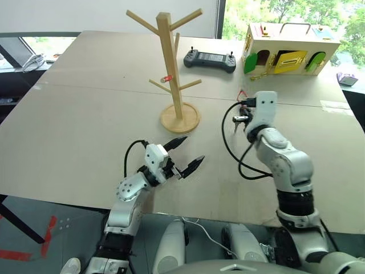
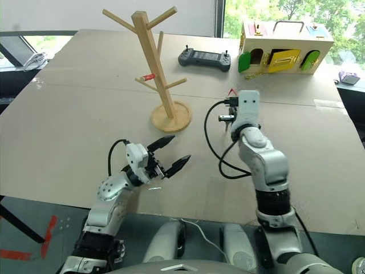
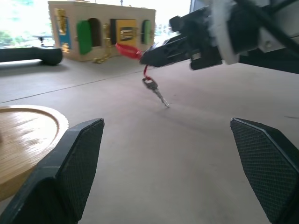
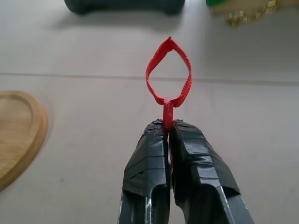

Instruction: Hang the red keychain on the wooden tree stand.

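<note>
Right gripper fingers are clamped on the red keychain strap, left gripper open, wooden tree stand at ten o'clock; the dangling key could swing and miss the peg.

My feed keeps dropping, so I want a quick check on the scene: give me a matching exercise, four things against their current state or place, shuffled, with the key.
Things:
1. red keychain
2. left claw
3. wooden tree stand
4. black handheld controller

States or places:
A. standing upright on its round base, pegs free of the strap
B. open, holding nothing
C. lying flat near the pale wooden box
D. pinched in the shut right claw, key dangling clear of the table

Pairs: 1-D, 2-B, 3-A, 4-C
</note>
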